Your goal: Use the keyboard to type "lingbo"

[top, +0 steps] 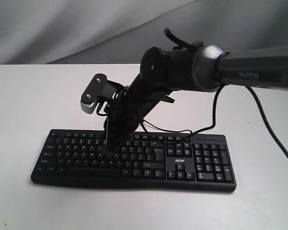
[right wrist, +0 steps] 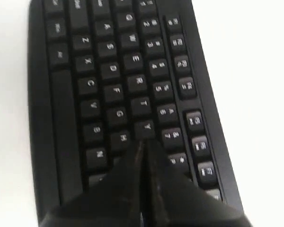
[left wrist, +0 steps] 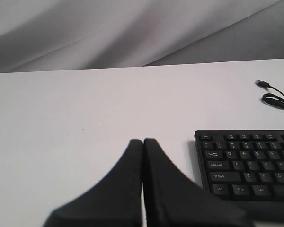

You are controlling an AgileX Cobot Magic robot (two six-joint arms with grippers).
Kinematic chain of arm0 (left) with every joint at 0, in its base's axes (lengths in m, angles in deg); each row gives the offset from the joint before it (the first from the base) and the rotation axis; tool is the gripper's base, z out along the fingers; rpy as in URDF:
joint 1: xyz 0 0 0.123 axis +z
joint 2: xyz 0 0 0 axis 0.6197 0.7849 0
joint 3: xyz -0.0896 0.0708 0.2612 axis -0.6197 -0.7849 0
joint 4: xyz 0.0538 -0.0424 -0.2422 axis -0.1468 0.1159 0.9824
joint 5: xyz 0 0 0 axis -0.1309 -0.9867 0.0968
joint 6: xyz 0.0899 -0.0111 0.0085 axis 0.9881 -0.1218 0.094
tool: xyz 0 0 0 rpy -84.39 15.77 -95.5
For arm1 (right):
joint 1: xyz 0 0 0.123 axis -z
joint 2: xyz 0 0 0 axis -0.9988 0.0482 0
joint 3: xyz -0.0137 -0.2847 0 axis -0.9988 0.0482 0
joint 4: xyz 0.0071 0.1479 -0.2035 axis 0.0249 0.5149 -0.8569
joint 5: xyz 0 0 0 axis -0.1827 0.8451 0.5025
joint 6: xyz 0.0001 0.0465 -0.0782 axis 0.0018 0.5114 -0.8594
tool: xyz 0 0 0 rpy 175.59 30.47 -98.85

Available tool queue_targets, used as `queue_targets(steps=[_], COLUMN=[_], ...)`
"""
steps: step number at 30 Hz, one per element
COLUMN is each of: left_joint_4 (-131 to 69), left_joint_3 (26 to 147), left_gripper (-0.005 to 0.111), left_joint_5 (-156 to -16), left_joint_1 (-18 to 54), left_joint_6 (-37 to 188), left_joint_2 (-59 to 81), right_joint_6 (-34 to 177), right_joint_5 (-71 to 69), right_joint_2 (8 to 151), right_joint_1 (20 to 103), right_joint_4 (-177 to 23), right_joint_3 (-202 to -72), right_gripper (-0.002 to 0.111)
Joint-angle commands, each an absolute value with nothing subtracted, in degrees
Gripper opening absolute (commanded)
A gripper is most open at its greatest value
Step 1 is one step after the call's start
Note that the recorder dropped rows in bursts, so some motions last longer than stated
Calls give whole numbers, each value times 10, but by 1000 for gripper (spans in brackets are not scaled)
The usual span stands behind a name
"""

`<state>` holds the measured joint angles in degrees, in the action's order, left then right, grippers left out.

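The black keyboard (top: pixel 201 163) lies flat near the table's front, its white "acer" logo by the number pad. My right gripper (top: pixel 110 146) reaches across it from the right and points steeply down at the letter keys left of centre. In the right wrist view the right gripper (right wrist: pixel 144 143) is shut with nothing held. Its tips sit just past the Y key (right wrist: pixel 144 126), beside H, and hide the key below them; contact cannot be told. My left gripper (left wrist: pixel 143 141) is shut and empty above bare table, off the keyboard (left wrist: pixel 246 165) at its Esc and Ctrl end.
The keyboard's thin black USB cable (left wrist: pixel 274 97) lies loose on the white table (top: pixel 33 100) behind it. The right arm's own cable (top: pixel 214 112) hangs down over the keyboard's back edge. A grey cloth backdrop (top: pixel 62 28) closes off the far side.
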<state>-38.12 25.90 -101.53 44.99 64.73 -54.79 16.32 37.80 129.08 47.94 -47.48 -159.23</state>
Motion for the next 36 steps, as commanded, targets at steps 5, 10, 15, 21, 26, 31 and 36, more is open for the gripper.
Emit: queue_targets(steps=[5,10,15,21,26,31,36], left_joint_4=[-379,-379,-379,-379,-379,-379,-379], left_joint_3=[256,256,256,256,256,256,256], left_gripper=[1,1,1,1,1,1,1], left_joint_5=[-1012,-1012,-1012,-1012,-1012,-1012,-1012], left_joint_1=[449,449,449,449,449,449,449], left_joint_6=[646,646,646,646,646,646,646], left_joint_2=[-544,-544,-544,-544,-544,-544,-544], right_joint_6=[63,41,44,51,62,62,62], right_joint_5=[322,309,302,294,302,297,305], right_joint_2=[1287,1287,1291,1293,1293,1293,1293], right_joint_1=[510,513,515,515,521,521,521], right_joint_4=[-372,-347,-356,-363,-380,-380,-380], right_joint_3=[-1514,-1503,-1502,-1497,-1495,-1495,-1495], right_gripper=[0,0,0,0,0,0,0])
